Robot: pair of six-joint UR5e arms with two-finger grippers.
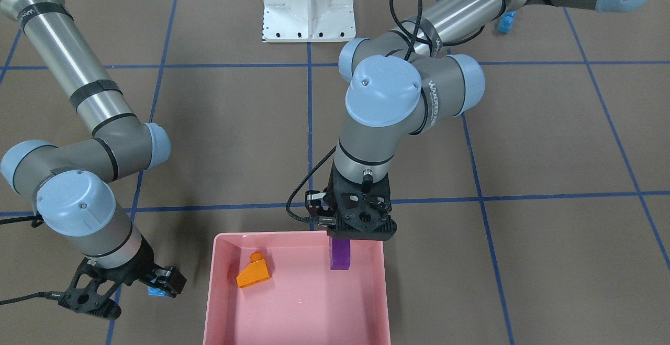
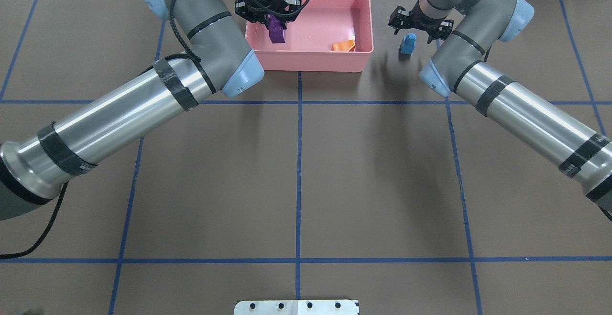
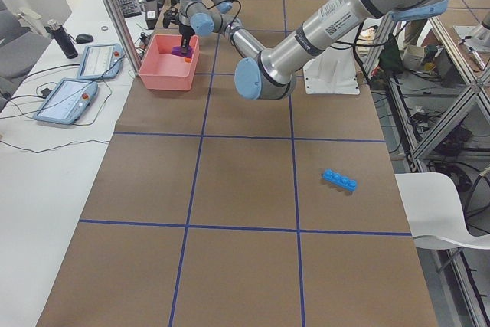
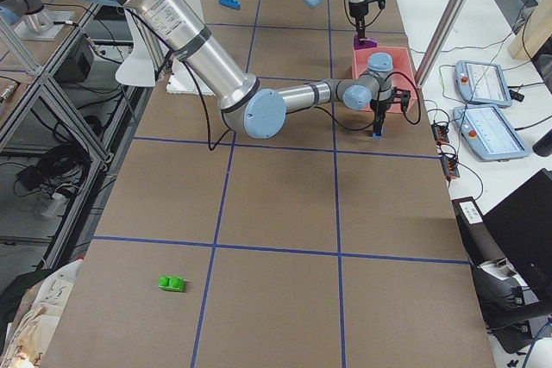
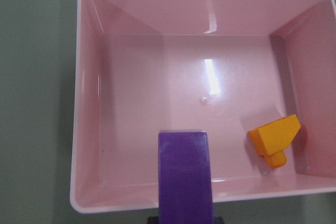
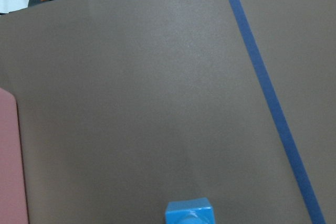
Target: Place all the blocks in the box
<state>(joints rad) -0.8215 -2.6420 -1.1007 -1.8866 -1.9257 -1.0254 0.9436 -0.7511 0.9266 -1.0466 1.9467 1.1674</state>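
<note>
Starting at the robot's left end of the table (image 2: 296,171), the long blue four-stud bar (image 3: 339,181) is seen lying flat on the brown surface, well apart from everything else and touched by neither arm.

Further right, the left gripper (image 2: 272,18) is held over the left part of the box (image 2: 311,61), pointed straight down. Its fingers are clenched on the purple sloped piece (image 2: 276,33), which is gripped by its upper end and hangs upright within the outline of the pink rim. The lower end of the piece is clear of the box floor.

To the right of it, the orange wedge (image 2: 344,46) is found on the box floor, tipped on its side near the near right corner, apart from the purple piece.

Just beyond the right wall of the box, outside it, the right gripper (image 2: 412,30) is pointed down at the table. The small blue one-stud cube (image 2: 407,45) is below its open fingers, stud upward. Whether the cube rests on the table cannot be told.

At the robot's right end of the table, the green two-stud brick (image 4: 172,283) is seen lying alone, well apart from both arms.
</note>
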